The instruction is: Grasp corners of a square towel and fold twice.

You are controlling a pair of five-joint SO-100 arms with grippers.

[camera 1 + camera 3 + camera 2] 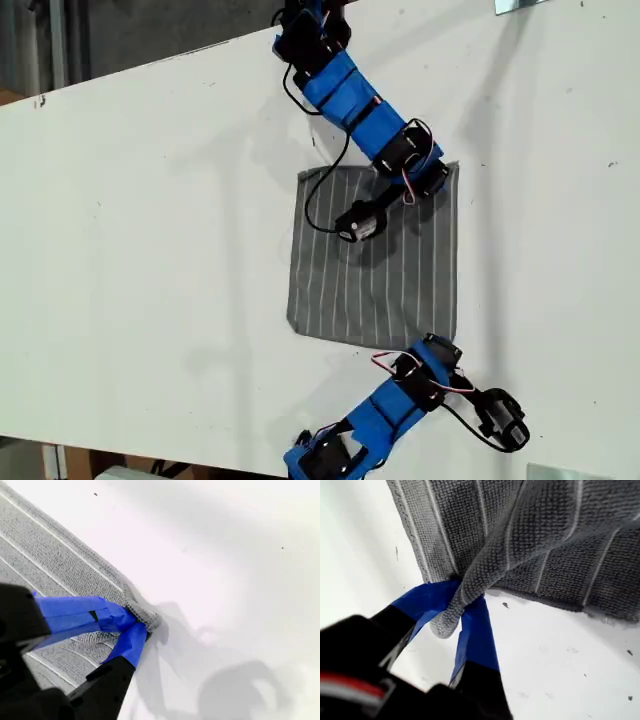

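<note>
The grey towel (380,280) with thin white stripes lies flat on the white table (150,250), right of centre in the exterior view. My first gripper (437,347) comes in from the exterior view's bottom and is shut on the towel's near right corner (445,622). That corner is bunched between the blue fingers (475,630) and raised a little, with the towel (545,530) spreading beyond it. My second gripper (438,180) reaches in from the exterior view's top and is shut on the far right corner (147,617). Its fingers (90,615) lie over the towel (45,555).
Bare white table spreads to the exterior view's left and right of the towel. Its far edge runs diagonally across the exterior view's upper left. A metal bracket (520,5) sits at the top right edge and another (565,472) at the bottom right.
</note>
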